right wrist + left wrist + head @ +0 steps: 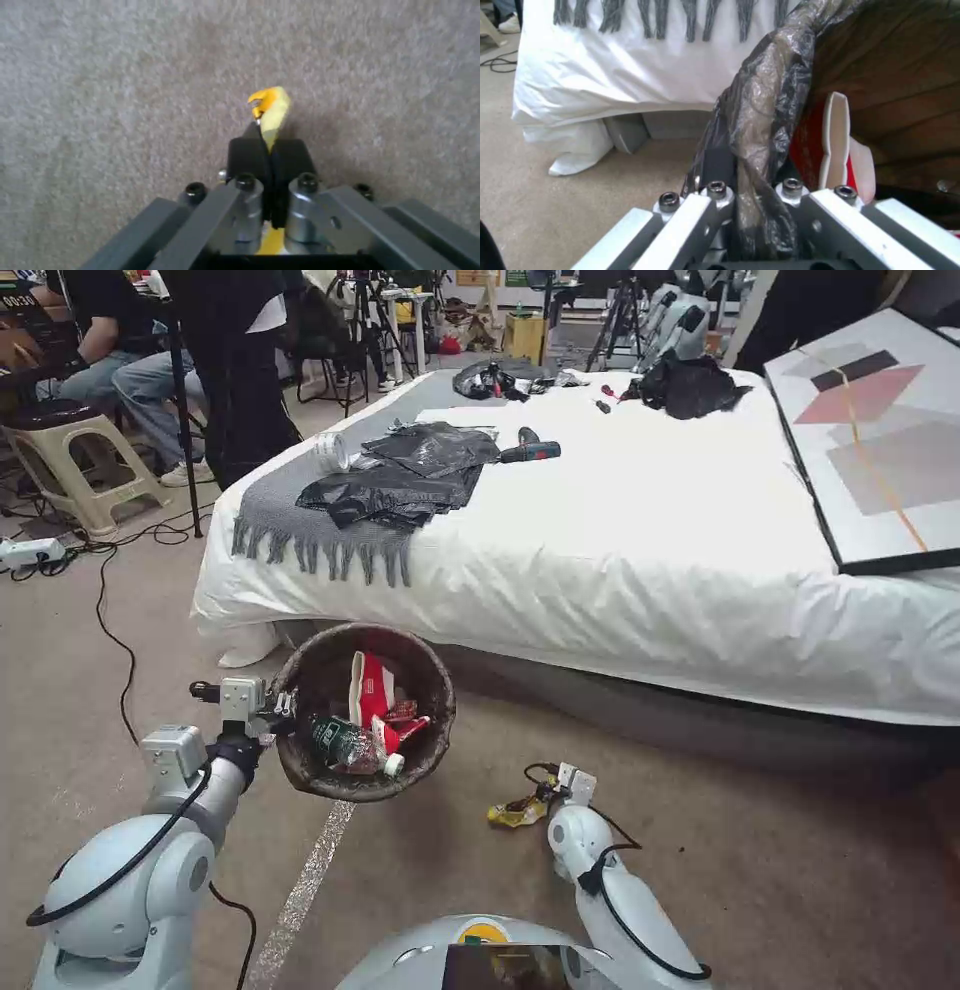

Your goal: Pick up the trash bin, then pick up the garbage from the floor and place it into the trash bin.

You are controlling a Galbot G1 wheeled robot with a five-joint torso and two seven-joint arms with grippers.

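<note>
Trash bin (362, 710), lower left of centre in the head view, was held off the carpet by the left hand (285, 707), pinched on its bagged rim. A green bottle (350, 746) and red-and-white packets (378, 702) were already lying inside. A yellow wrapper (517, 812) was pinched by the right hand (548, 790), low over the carpet, not yet placed in the bin. No other litter was seen on the floor.

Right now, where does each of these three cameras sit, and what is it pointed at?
Head: atop the robot, facing down at carpet and bed; both arms show.
Left wrist: behind the left gripper, clamped on the trash bin rim.
Right wrist: behind the right gripper, pinching the yellow wrapper above carpet.
Head and left wrist share bin and bed.
</note>
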